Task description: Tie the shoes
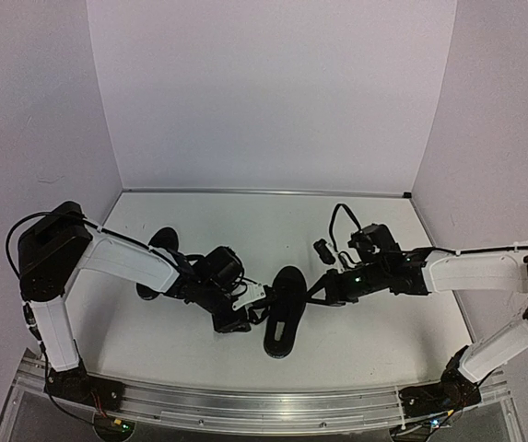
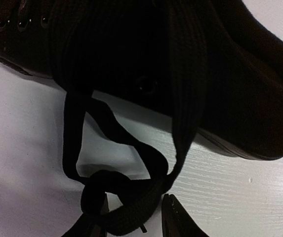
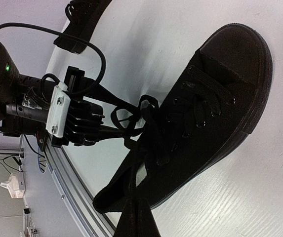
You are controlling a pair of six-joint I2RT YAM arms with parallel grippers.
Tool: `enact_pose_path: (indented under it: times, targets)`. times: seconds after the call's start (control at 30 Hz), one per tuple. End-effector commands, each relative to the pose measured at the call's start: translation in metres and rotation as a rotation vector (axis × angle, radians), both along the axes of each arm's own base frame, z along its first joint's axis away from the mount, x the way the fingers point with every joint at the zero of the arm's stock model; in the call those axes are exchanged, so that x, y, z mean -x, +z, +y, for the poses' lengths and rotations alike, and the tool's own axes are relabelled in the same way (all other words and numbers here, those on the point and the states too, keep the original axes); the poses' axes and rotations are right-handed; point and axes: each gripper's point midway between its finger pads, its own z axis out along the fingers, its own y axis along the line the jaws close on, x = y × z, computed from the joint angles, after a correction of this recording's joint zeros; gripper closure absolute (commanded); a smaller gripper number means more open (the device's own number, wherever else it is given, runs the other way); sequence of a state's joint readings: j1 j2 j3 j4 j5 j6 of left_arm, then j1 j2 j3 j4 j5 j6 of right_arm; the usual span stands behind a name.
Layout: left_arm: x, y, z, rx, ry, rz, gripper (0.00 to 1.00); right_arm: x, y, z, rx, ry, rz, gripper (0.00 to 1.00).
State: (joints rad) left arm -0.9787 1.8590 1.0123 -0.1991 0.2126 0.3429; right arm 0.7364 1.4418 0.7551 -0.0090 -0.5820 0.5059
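Two black shoes lie on the white surface (image 1: 356,239): the centre shoe (image 1: 282,318) between both grippers, the far shoe (image 1: 160,247) partly hidden behind the left arm (image 1: 125,258). The left gripper (image 2: 131,224) has its jaws apart at a bunched lace loop (image 2: 126,197). The right gripper (image 1: 311,295) has its jaws clamped on a taut lace end (image 3: 134,207). White walls (image 1: 273,92) enclose three sides.

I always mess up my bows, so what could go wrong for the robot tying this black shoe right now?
1. The bunched lace sits inside the left gripper. The open jaws could let it slip out.
2. The right gripper looks shut on the lace, and it is stretched tight. Pulling harder might drag the shoe sideways or pull the lace loose.
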Motion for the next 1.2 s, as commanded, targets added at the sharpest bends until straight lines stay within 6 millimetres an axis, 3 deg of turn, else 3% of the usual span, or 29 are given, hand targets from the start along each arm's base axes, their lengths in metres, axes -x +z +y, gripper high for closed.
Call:
enact_pose_path:
  times: [0.0, 0.1, 0.13, 0.23, 0.33, 0.47, 0.57, 0.7, 0.87, 1.17]
  targets:
    - [-0.004, -0.013, 0.014, -0.117, 0.02, -0.015, 0.78, -0.003, 0.018, -0.002, -0.029, -0.028, -0.044, 1.0]
    - [-0.005, -0.009, 0.025, -0.155, 0.049, -0.026, 0.98, -0.001, 0.018, -0.009, -0.018, -0.048, -0.032, 1.0]
    - [-0.008, -0.005, 0.028, -0.162, 0.074, -0.036, 1.0, -0.002, 0.02, -0.011, -0.02, -0.06, -0.036, 1.0]
    - [-0.022, 0.015, 0.037, -0.137, 0.177, -0.064, 1.0, -0.003, 0.026, -0.024, -0.016, -0.113, -0.048, 1.0]
    - [-0.041, 0.053, 0.043, -0.009, 0.306, -0.095, 1.0, -0.006, 0.04, -0.042, -0.02, -0.198, -0.081, 1.0]
    - [-0.078, 0.1, 0.082, 0.125, 0.578, -0.163, 1.0, -0.009, 0.049, -0.081, 0.04, -0.373, -0.105, 1.0]
    - [-0.095, 0.127, 0.113, 0.187, 0.745, -0.192, 1.0, -0.002, 0.04, -0.115, 0.107, -0.513, -0.075, 1.0]
    - [-0.101, 0.127, 0.134, 0.147, 0.856, -0.174, 1.0, 0.012, 0.019, -0.14, 0.139, -0.617, -0.012, 1.0]
    - [-0.093, 0.098, 0.131, 0.09, 0.861, -0.079, 1.0, 0.016, -0.016, -0.134, 0.184, -0.575, 0.045, 1.0]
    - [-0.086, 0.098, 0.117, 0.173, 0.818, -0.033, 1.0, -0.011, -0.061, -0.07, 0.17, -0.354, 0.092, 1.0]
